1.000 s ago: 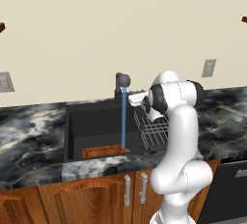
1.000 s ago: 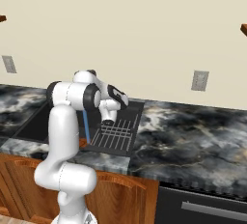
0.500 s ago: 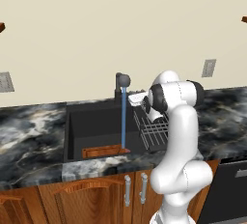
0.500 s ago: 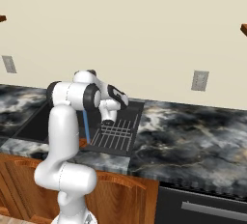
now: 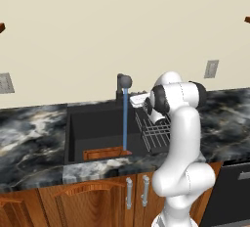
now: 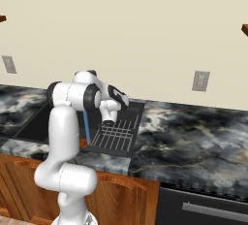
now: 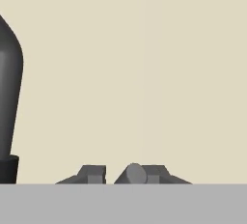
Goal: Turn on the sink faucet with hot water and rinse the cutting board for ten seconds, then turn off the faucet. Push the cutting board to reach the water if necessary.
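Observation:
The sink faucet (image 5: pixel 124 81) stands dark and short behind the black sink (image 5: pixel 93 123). From its head the water (image 5: pixel 125 121) falls as a thin blue stream onto the right end of the reddish-brown cutting board (image 5: pixel 103 153), which lies flat along the basin's front wall. My gripper (image 5: pixel 134 100) hovers just right of the faucet below head height, apart from the board. In the hand view the faucet (image 7: pixel 7 88) rises at the left, and my gripper (image 7: pixel 118 175) is partly open, with a small round grey stub by the right fingertip.
A grey wire rack (image 5: pixel 156 132) fills the basin's right part under my forearm. Dark marbled counter (image 5: pixel 29 133) runs along both sides, with wooden cabinet doors (image 5: pixel 88 199) below. A wall outlet (image 5: pixel 211 68) sits at the back right.

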Controlling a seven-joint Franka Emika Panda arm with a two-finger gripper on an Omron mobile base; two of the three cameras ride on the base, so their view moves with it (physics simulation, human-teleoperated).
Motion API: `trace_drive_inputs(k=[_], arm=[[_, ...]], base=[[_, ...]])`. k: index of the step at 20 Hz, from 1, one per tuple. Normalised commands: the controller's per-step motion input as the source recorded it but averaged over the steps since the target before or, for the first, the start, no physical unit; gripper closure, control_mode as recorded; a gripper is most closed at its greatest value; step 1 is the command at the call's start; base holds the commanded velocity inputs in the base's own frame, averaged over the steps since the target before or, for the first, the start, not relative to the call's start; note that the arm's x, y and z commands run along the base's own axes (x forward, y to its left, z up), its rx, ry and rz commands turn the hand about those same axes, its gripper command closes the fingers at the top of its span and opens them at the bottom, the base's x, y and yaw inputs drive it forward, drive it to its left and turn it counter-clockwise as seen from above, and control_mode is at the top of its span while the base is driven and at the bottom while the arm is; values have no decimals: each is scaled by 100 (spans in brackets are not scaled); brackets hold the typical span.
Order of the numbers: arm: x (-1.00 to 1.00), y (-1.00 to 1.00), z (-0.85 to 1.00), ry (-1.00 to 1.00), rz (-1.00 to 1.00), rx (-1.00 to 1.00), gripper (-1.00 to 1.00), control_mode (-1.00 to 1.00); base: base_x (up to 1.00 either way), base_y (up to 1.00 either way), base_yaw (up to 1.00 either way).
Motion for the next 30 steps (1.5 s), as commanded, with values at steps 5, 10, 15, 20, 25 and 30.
trace_drive_inputs(k=[5,10,15,20,25,30], arm=[[0,14,0,0,0,1,100,-100],[0,35,0,0,0,0,100,-100],[0,36,0,0,0,0,100,-100],[-2,37,5,0,1,0,100,-100],[-9,49,21,0,9,0,100,-100],[-18,68,16,0,15,0,100,-100]], base=[[0,0,0],[0,0,0],[0,0,0],[0,0,0],[0,0,0],[0,0,0]])
